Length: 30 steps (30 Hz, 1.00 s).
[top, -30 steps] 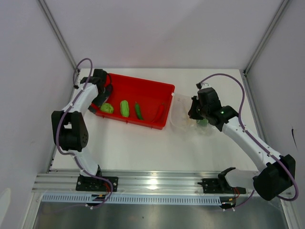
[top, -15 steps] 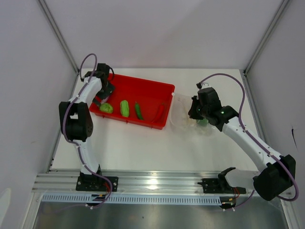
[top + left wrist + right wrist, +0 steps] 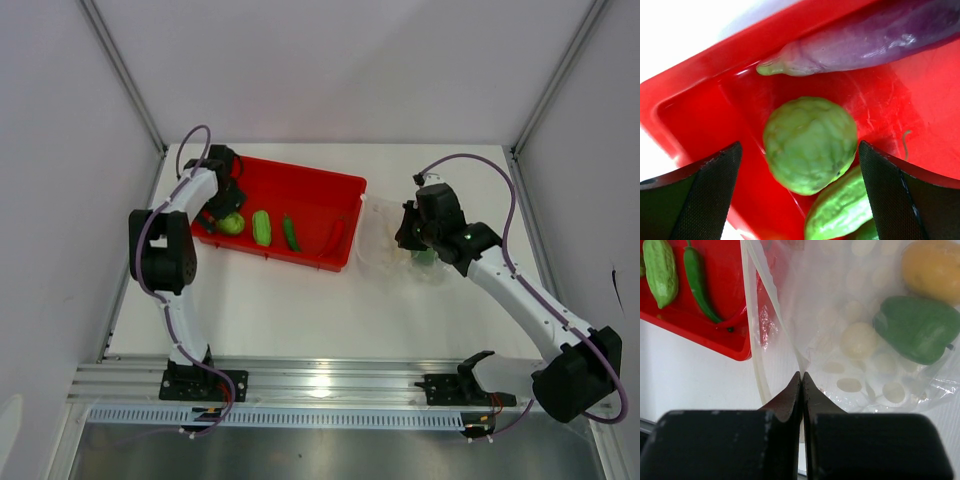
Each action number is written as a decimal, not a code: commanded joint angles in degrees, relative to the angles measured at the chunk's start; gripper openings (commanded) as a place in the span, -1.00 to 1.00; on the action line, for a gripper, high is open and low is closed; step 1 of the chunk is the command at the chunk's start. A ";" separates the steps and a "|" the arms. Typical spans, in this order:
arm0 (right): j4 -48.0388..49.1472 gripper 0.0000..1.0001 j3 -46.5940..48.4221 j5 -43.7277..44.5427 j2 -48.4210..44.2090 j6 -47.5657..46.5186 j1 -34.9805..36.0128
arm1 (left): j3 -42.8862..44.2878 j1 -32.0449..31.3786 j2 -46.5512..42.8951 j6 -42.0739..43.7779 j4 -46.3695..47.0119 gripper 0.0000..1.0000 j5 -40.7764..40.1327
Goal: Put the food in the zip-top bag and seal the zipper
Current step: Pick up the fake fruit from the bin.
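Observation:
The clear zip-top bag (image 3: 385, 248) lies right of the red tray, its mouth toward the tray. My right gripper (image 3: 407, 232) is shut on the bag's upper sheet (image 3: 802, 377), just behind the zipper strip (image 3: 756, 372). Inside the bag are a yellow lemon (image 3: 932, 267) and a green bell pepper (image 3: 917, 327). My left gripper (image 3: 222, 203) is open and low over the tray's left end, its jaws either side of a round green vegetable (image 3: 810, 142). A purple eggplant (image 3: 865, 42) lies just beyond it.
The red tray (image 3: 310, 200) also holds a bumpy green vegetable (image 3: 262, 227), a thin green chili (image 3: 291, 232) and a red chili (image 3: 337, 235) near its right end. Enclosure walls and posts stand on both sides. A metal rail runs along the near edge.
My left gripper has moved from the tray's left rim in over the round green vegetable. The right arm and the bag have not moved.

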 commanded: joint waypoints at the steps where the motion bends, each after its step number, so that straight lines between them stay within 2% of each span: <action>1: 1.05 -1.00 0.12 0.58 -1.79 0.58 0.40 | -1.43 -1.04 -3.18 1.80 1.82 0.98 0.54; 9: 0.70 -1.00 -0.05 0.85 -2.23 0.57 0.58 | -0.12 -1.84 -0.03 1.19 1.13 0.98 0.98; 13: 0.43 -1.00 0.03 1.29 -2.58 0.22 0.49 | 0.50 -1.92 0.86 0.58 1.03 0.90 1.68; 17: 0.61 -1.00 0.03 1.11 -2.50 0.49 0.49 | -1.43 -1.92 0.07 0.66 2.88 0.69 2.30; 18: 0.61 -1.00 0.03 1.02 -2.50 0.49 0.49 | -1.78 -1.92 -0.28 0.58 2.97 0.68 2.21; 21: 0.61 -1.00 0.03 0.93 -2.50 0.58 0.58 | -3.19 -1.84 -0.90 0.66 3.85 0.46 1.86; 22: 0.61 -1.00 0.03 0.93 -2.58 0.58 0.58 | -3.80 -1.84 -1.33 0.58 4.54 0.30 1.95; 26: 0.61 -1.00 0.12 0.93 -2.58 0.58 0.58 | -6.70 -1.75 -3.71 -0.12 6.83 -0.14 1.77; 27: 0.17 -1.00 0.38 1.20 -2.50 0.58 0.67 | -7.58 -1.75 -5.63 -0.04 7.97 -0.53 2.21; 28: 0.17 -1.00 0.39 1.20 -2.41 0.58 0.67 | -7.59 -1.75 -6.52 -0.04 7.98 -0.53 2.21; 30: -0.10 -1.00 0.47 1.29 -2.23 0.40 0.67 | -9.33 -1.75 -8.88 1.18 11.04 -0.80 3.09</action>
